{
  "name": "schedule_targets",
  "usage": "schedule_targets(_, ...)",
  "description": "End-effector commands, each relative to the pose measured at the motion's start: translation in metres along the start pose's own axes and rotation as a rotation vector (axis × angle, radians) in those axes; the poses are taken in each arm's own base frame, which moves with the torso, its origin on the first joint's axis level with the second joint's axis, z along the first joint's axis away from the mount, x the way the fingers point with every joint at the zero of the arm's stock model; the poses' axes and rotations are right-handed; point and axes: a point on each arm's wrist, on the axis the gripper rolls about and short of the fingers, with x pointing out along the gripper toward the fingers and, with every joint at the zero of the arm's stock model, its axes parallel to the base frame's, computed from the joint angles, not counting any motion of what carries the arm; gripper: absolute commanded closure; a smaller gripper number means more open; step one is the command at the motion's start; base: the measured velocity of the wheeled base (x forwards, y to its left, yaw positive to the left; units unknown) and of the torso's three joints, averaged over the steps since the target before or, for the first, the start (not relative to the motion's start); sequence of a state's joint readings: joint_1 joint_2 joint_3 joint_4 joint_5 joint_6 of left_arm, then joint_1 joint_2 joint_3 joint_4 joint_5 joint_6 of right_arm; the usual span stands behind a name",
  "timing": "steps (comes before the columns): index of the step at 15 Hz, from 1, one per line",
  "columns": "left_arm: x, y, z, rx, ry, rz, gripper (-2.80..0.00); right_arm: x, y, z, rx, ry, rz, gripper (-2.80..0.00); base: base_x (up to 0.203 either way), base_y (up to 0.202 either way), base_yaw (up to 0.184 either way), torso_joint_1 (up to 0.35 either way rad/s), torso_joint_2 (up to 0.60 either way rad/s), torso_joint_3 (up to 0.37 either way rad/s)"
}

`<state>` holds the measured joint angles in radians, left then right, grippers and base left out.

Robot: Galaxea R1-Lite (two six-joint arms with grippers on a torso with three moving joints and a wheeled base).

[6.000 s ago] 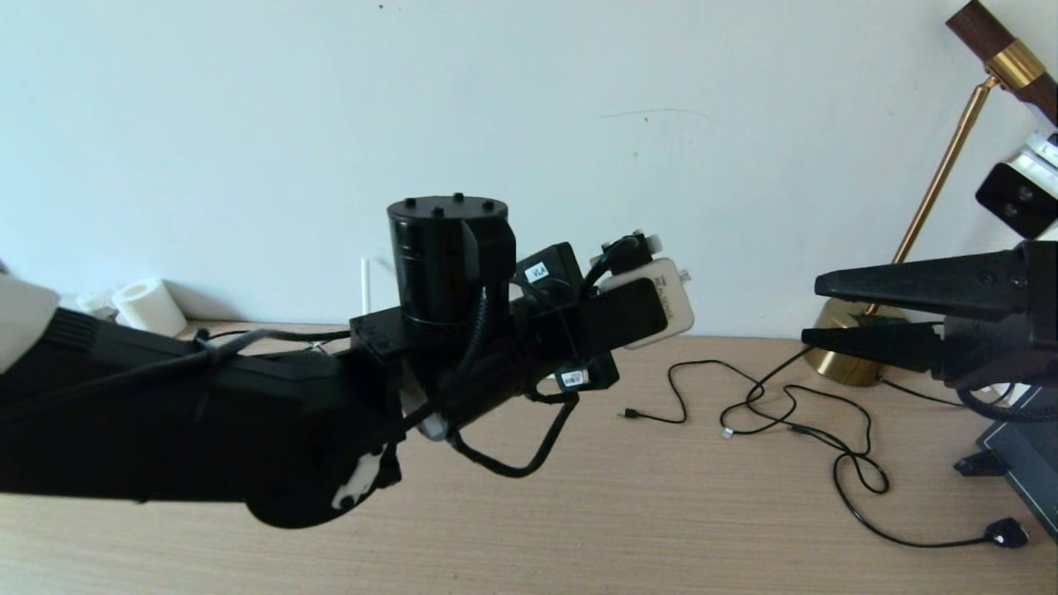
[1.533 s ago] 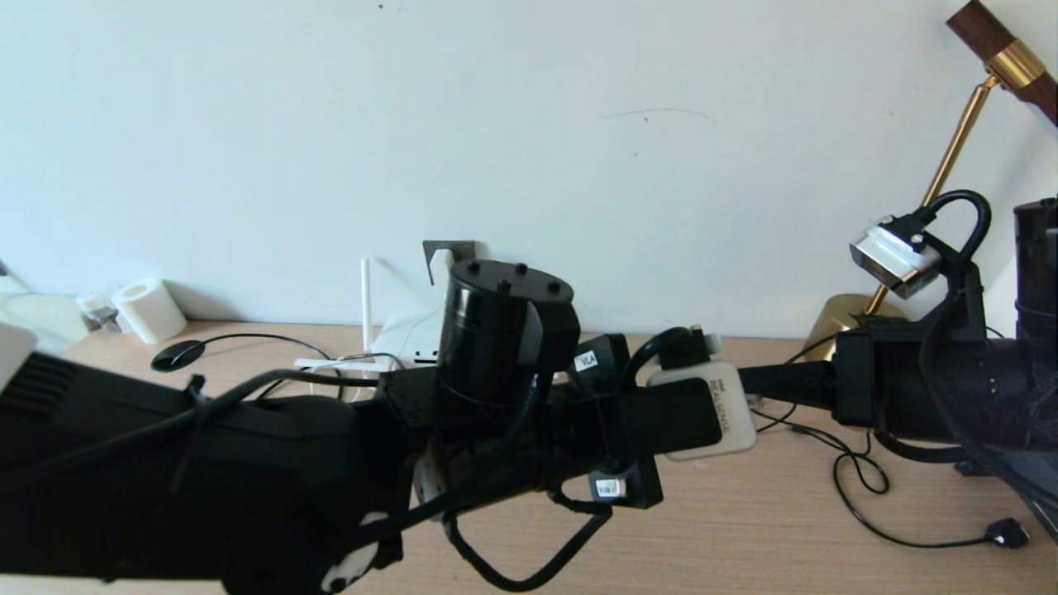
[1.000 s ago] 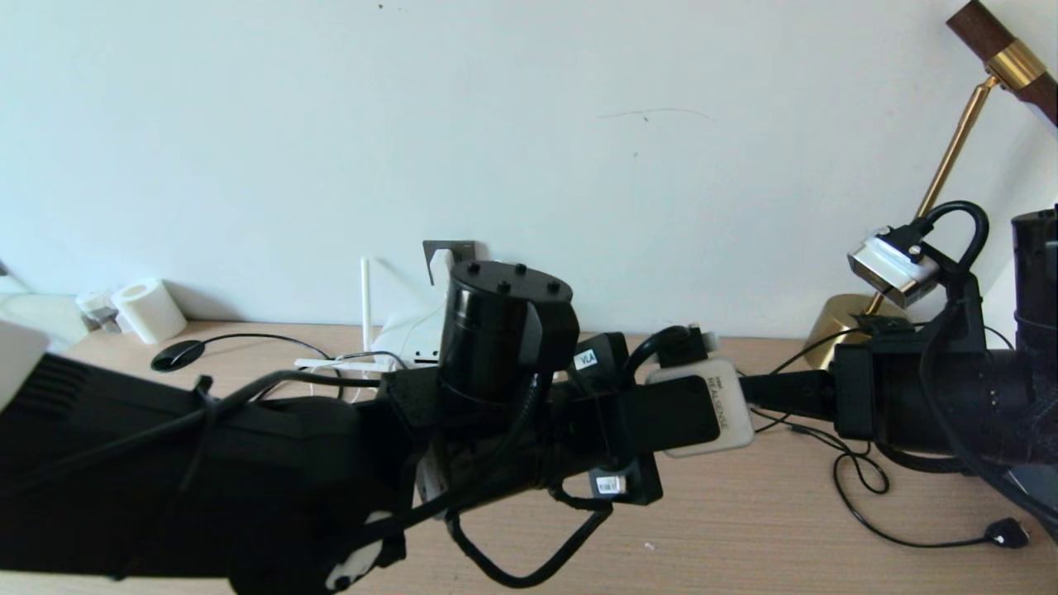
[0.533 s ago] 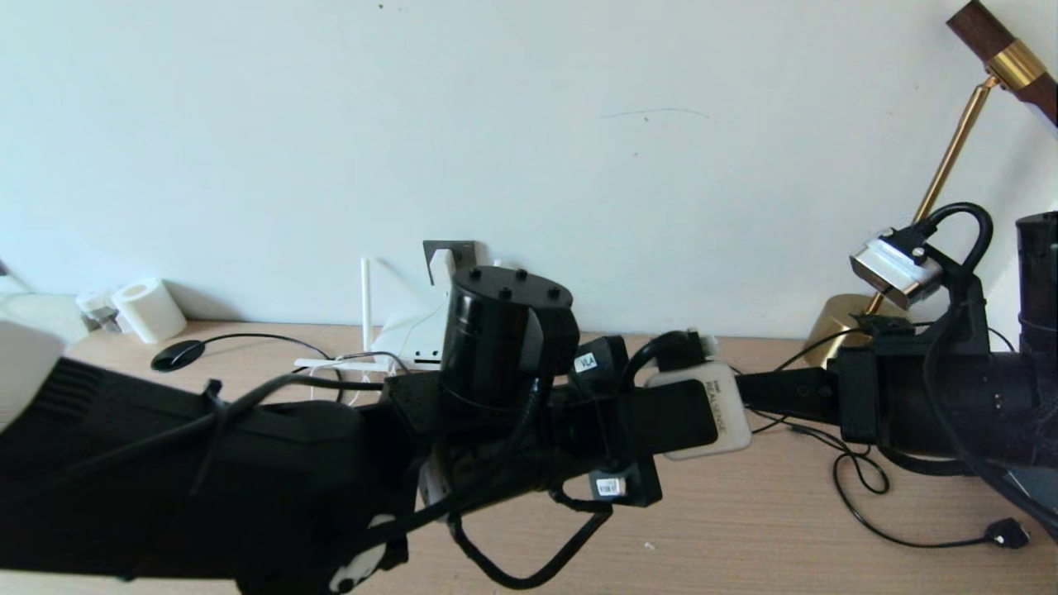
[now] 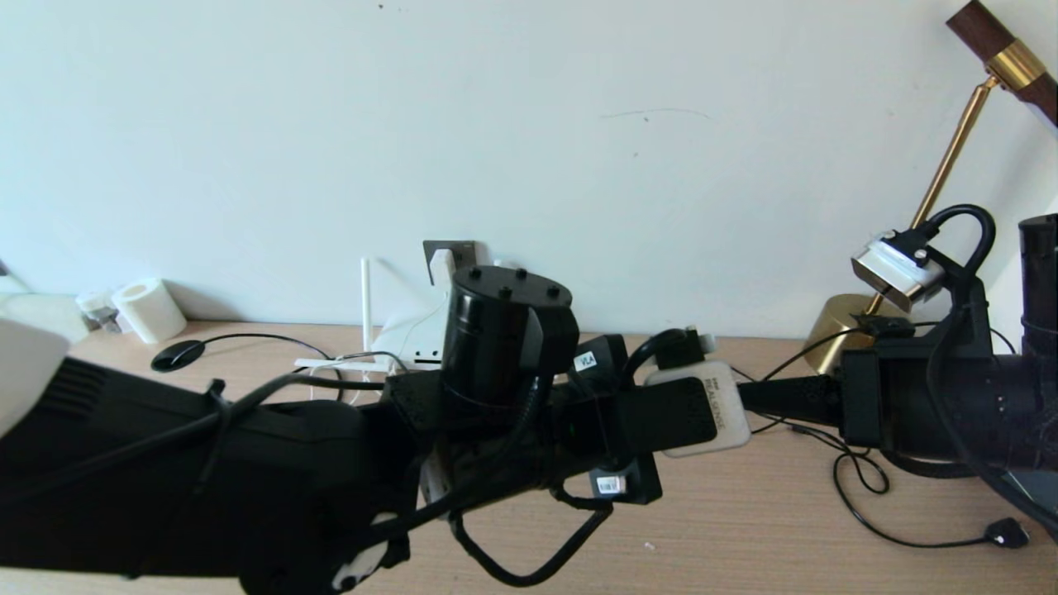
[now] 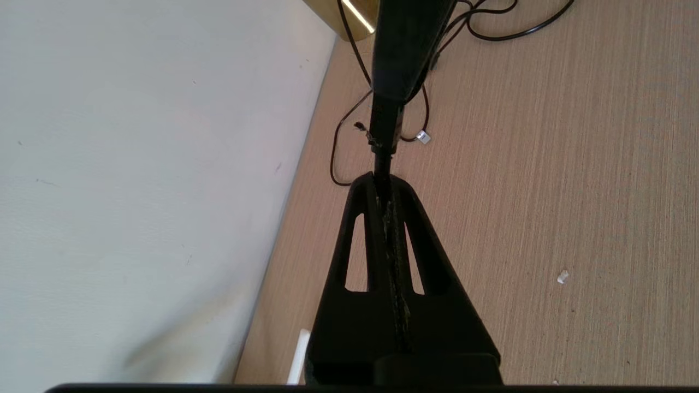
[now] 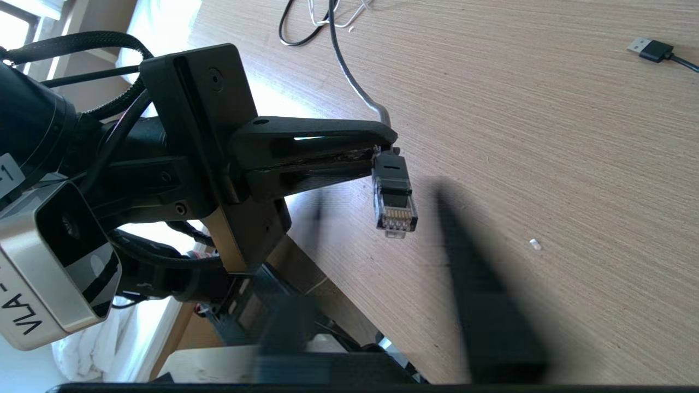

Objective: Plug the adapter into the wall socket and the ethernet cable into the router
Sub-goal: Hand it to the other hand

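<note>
Wood-grain desk (image 5: 744,529) under me; my left gripper (image 7: 377,155) pinches the black cable (image 7: 349,76), clear-tipped plug (image 7: 394,199) dangling; my right gripper (image 7: 382,273) blurs, spread unclear.

Both arms lower, grippers (image 6: 382,164) now nose-to-nose

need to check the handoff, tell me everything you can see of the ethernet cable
The ethernet cable ends in a small black plug with a clear tip and a row of metal contacts. The left gripper is shut on the plug's rear, so the plug hangs in the air above the wooden table, tip away from the fingers. The cable runs back from the grip toward the table's far side. Nothing else touches the plug.
</note>
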<state>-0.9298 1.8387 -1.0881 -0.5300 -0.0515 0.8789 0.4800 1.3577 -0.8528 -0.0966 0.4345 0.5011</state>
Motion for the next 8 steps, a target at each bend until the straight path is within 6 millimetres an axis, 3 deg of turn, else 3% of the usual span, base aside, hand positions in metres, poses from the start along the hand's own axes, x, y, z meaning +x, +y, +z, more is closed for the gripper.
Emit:
schedule_targets(1,0.0001,0.001,0.0007,0.005,-0.008,0.011,0.0,0.0,0.0002,0.0001,0.003,0.001,0.005,0.0,0.0,0.0,0.0,0.0,0.0,0.0)
schedule_targets(7,0.0014,0.0009,0.0005,0.006,-0.013,0.017,0.0,0.0017,-0.0008,-0.0001,0.008,0.006,0.003,0.0,0.0,0.0,0.0,0.0,0.0,0.0)
schedule_targets(8,0.0014,0.0012,0.0008,0.006,-0.014,0.018,-2.8,0.0021,-0.001,-0.0002,0.009,0.008,0.003,0.0,0.0,0.0,0.0,0.0,0.0,0.0)
